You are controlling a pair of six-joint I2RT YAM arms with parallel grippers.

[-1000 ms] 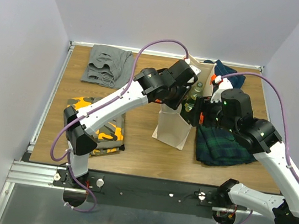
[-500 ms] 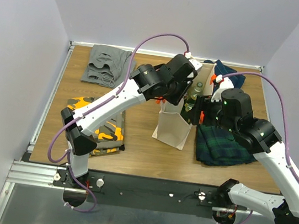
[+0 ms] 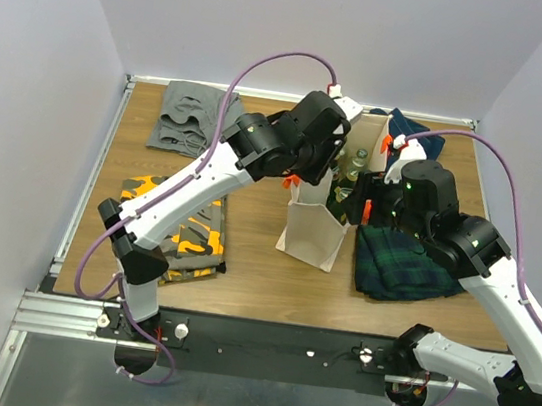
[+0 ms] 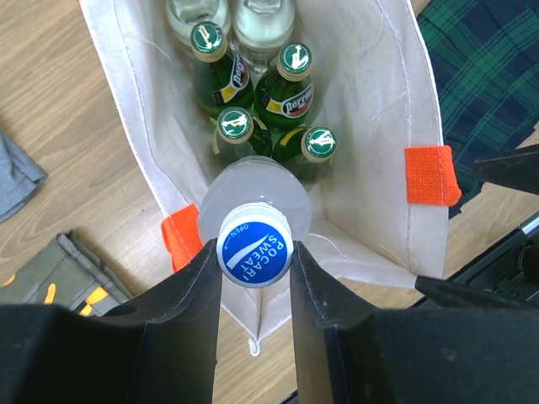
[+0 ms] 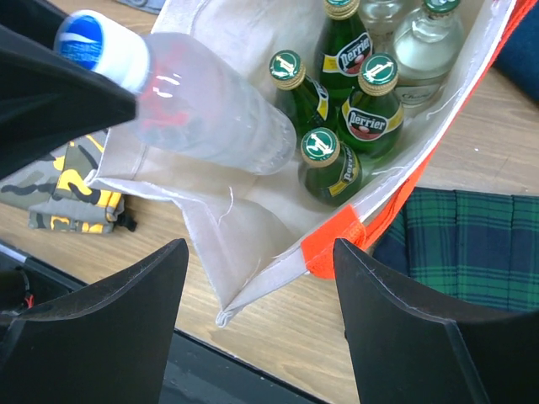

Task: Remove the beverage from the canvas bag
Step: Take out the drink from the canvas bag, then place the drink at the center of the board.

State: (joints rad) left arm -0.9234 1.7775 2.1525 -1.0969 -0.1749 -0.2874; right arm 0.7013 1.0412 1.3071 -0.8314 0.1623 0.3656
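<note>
Beverage, clear plastic bottle with blue cap (image 4: 254, 220) | base within mouth of cream canvas bag with orange handles (image 4: 379, 126), above green glass bottles (image 4: 295, 80) | left pincer (image 4: 254, 252) clamps cap | right pincer (image 5: 259, 252) spread wide at rim | best: lift straight, clearing rim

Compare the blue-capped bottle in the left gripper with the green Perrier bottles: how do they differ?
The blue-capped bottle is clear and pale; the Perrier bottles are dark green. Its cap is wide and blue; theirs are small and green. It leans, clamped at the neck by the left gripper; they stand free, deeper in the canvas bag. All are capped, and its base is also inside the bag.
</note>
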